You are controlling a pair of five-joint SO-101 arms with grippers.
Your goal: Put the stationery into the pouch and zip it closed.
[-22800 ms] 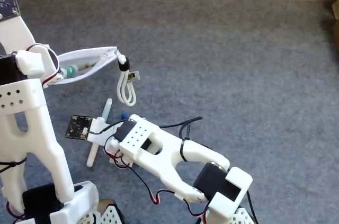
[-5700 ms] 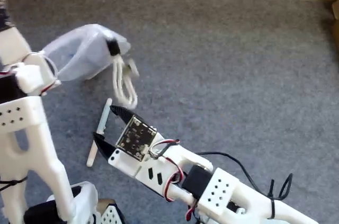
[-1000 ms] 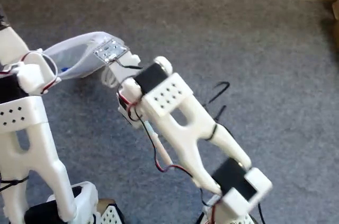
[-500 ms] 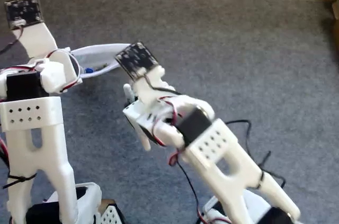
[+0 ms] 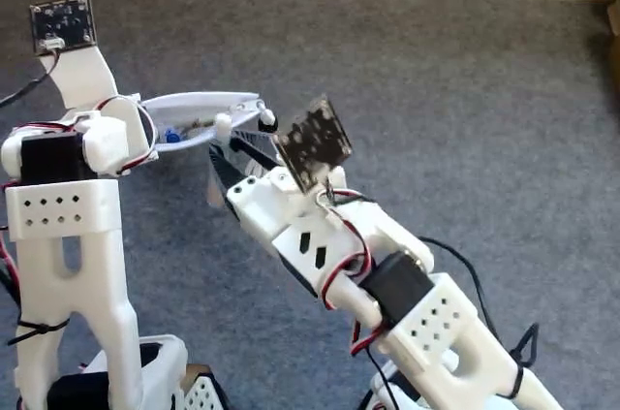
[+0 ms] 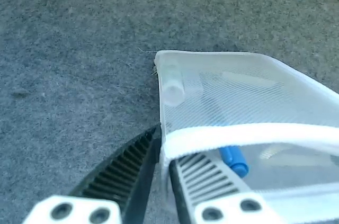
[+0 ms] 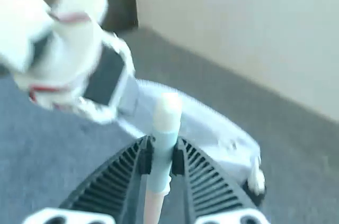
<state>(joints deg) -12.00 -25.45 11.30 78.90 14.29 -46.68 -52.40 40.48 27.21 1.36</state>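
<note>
My left gripper point(image 6: 160, 142) clenched on the pouch point(image 5: 201, 101) rim, upper left of the high view, my right gripper point(image 7: 161, 147) grasping a pen point(image 7: 165, 121) just beside it.

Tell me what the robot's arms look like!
Both arms, the left arm and right arm, are chunky white plastic with rows of little holes, black motors, and thin red, black and white wires. The jaws are black and ridged. Each wrist carries a small dark circuit board.

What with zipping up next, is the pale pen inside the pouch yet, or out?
Out. The pen is clamped in the right gripper, its cap on, in front of the pouch.
</note>
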